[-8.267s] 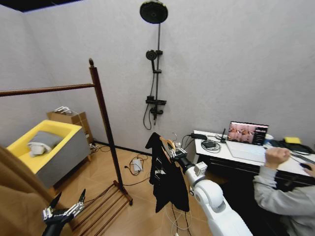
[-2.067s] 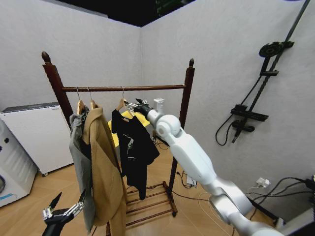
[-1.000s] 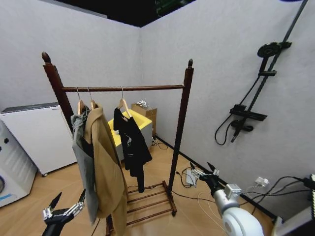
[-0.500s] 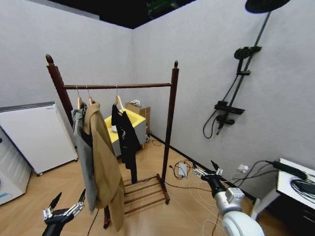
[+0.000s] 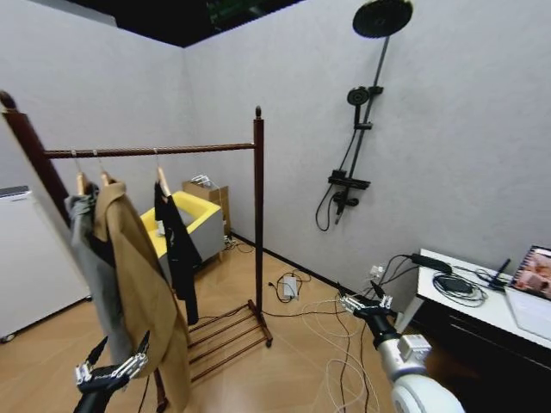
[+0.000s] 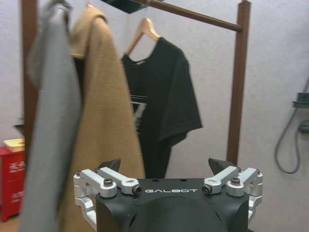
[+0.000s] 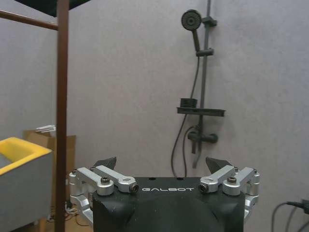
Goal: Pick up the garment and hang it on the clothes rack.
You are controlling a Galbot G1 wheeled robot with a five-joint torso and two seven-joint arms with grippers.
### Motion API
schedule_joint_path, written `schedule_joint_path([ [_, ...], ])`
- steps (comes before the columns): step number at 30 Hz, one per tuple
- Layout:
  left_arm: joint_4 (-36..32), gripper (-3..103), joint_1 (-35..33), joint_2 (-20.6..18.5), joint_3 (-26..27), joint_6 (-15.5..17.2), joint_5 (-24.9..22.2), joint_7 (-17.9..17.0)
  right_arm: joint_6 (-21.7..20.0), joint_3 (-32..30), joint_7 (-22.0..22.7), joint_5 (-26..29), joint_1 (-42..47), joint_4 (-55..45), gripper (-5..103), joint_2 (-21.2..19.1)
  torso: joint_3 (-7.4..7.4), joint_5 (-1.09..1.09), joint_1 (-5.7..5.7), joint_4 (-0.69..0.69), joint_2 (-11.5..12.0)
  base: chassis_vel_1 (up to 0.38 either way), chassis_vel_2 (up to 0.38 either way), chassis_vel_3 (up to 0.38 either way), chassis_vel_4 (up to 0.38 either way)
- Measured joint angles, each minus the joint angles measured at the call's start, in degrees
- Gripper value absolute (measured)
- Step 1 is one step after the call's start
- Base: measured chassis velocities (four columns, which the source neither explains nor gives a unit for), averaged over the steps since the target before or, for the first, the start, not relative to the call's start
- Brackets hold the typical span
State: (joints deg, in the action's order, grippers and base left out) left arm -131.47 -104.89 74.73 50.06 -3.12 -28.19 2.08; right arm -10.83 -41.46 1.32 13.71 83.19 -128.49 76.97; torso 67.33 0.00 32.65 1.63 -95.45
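Plainly, "GALBOT" marks the left hand [image 6: 168, 169] facing the garment [image 6: 161, 96].

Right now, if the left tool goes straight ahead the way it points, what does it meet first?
Probably the long tan coat, which hangs nearest before the open left tool; the garment is beside it, though depth is unclear.
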Motion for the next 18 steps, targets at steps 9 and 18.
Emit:
schedule_joint_path([
  [9,0.0,100,-0.01,0.0,0.0,0.0,0.0,0.02,0.91,-0.31,0.0,0.2,0.19,0.24,100,0.03,-0.02,0.01,-0.06,0.0,-0.02,-0.076,-0.183,-0.165,-0.082],
  [18,0.0,100,-0.01,0.0,0.0,0.0,0.0,0.0,1.35,-0.34,0.0,0.32,0.43,0.3,100,0.04,-0.03,0.01,-0.07,0.0,-0.04,-0.042,-0.208,-0.196,-0.046],
])
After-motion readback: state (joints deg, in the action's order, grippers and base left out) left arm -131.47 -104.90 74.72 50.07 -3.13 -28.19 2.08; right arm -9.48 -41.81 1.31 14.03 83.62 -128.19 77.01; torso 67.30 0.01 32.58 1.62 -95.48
